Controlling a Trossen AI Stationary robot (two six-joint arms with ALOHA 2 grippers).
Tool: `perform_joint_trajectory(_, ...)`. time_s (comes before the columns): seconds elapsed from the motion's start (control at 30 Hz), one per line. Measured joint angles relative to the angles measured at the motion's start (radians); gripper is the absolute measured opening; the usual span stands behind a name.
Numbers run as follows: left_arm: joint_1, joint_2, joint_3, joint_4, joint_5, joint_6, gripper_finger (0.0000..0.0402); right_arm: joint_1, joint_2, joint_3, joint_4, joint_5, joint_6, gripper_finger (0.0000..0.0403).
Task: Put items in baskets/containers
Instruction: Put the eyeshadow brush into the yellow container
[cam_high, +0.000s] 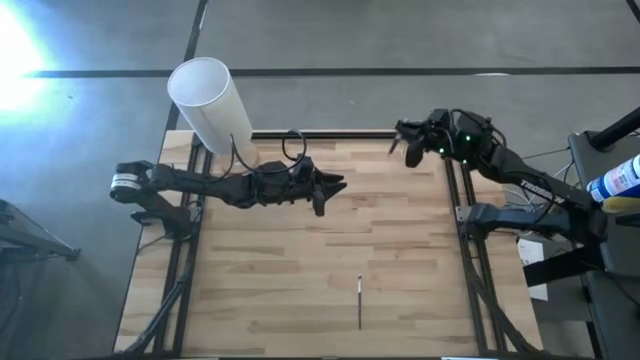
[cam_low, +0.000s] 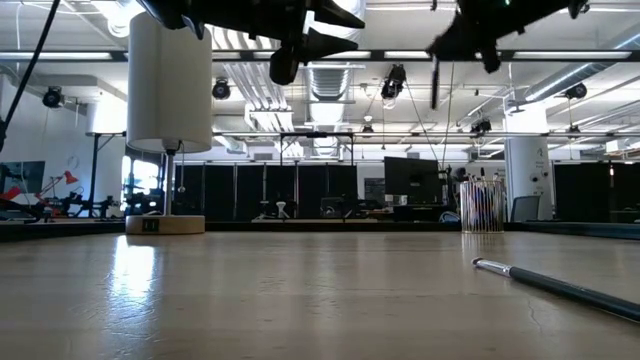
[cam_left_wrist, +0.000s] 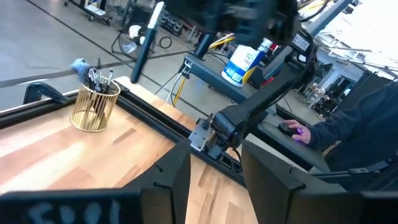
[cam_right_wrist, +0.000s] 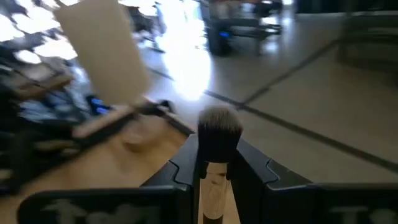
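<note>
- Nearest, a single dark-tipped stick (cam_high: 360, 301) lies flat on the wooden desk (cam_high: 300, 270) at about 6 o'clock in the high view, well apart from both arms; in the low view the same stick (cam_low: 555, 285) rests on the desk surface at the right.
- Further in, the left tool (cam_high: 328, 190) hangs above the desk's middle, toward 12 o'clock, pointing toward 3 o'clock; its fingers (cam_left_wrist: 174, 180) stand apart with nothing between them.
- Beyond it, the right tool (cam_high: 405, 140) is raised over the far right corner of the desk, at about 1 o'clock; its fingers (cam_right_wrist: 255, 171) are clamped on a brush (cam_right_wrist: 217, 155) with a pale wooden handle and a dark bristle head that points forward.
- In the low view that brush (cam_low: 436, 82) hangs down as a thin dark line from the right tool, high above the desk.
- The small yellowish cup (cam_left_wrist: 94, 107) stands upright near the desk's far right corner, close below the right tool, already holding several dark-ended sticks; in the low view the cup (cam_low: 482, 208) sits at the far edge.
- Farthest at 11 o'clock, a tall white cylinder (cam_high: 212, 105) stands at the far left corner.
- Off the desk's right side, a person's hand (cam_left_wrist: 292, 129) and dark sleeve show.
</note>
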Motion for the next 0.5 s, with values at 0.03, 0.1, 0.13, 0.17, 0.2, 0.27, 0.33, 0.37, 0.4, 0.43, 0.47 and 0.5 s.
perform_joint_trajectory(0.03,-0.001,0.000,0.000,0.000,0.002,0.000,0.0135,-0.028,-0.008,-0.001,-0.030,0.015,-0.027,0.0054)
perform_joint_trajectory(0.1,-0.004,0.000,0.000,0.000,0.002,0.000,0.0135,-0.093,-0.019,-0.004,-0.085,0.058,-0.086,0.0054)
perform_joint_trajectory(0.13,-0.006,0.000,0.000,-0.001,0.002,0.000,0.0135,-0.125,-0.021,-0.005,-0.101,0.082,-0.117,0.0054)
perform_joint_trajectory(0.17,-0.007,-0.001,0.000,-0.001,0.002,0.000,0.0135,-0.158,-0.020,-0.009,-0.106,0.099,-0.147,0.0054)
perform_joint_trajectory(0.2,-0.008,-0.001,0.000,-0.002,0.003,0.000,0.0135,-0.193,-0.016,-0.015,-0.103,0.110,-0.174,0.0054)
perform_joint_trajectory(0.27,-0.008,-0.001,-0.001,-0.013,0.003,0.000,0.0135,-0.262,0.002,-0.032,-0.091,0.120,-0.215,0.0054)
perform_joint_trajectory(0.33,-0.008,-0.001,-0.002,-0.027,0.002,0.000,0.0135,-0.328,0.031,-0.054,-0.069,0.120,-0.237,0.0054)
perform_joint_trajectory(0.37,-0.008,-0.001,-0.002,-0.029,0.002,0.000,0.0135,-0.358,0.048,-0.066,-0.057,0.117,-0.240,0.0054)
perform_joint_trajectory(0.4,-0.008,-0.001,-0.002,-0.034,0.003,0.000,0.0135,-0.384,0.066,-0.078,-0.035,0.112,-0.239,0.0054)
perform_joint_trajectory(0.43,-0.008,-0.001,-0.002,-0.037,0.003,0.000,0.0135,-0.406,0.083,-0.091,-0.008,0.099,-0.239,0.0054)
perform_joint_trajectory(0.47,-0.008,-0.001,-0.002,-0.037,0.003,0.000,0.0135,-0.425,0.099,-0.104,0.014,0.081,-0.235,0.0054)
perform_joint_trajectory(0.5,-0.008,-0.001,-0.002,-0.042,0.003,0.000,0.0135,-0.438,0.114,-0.115,0.024,0.066,-0.225,0.0054)
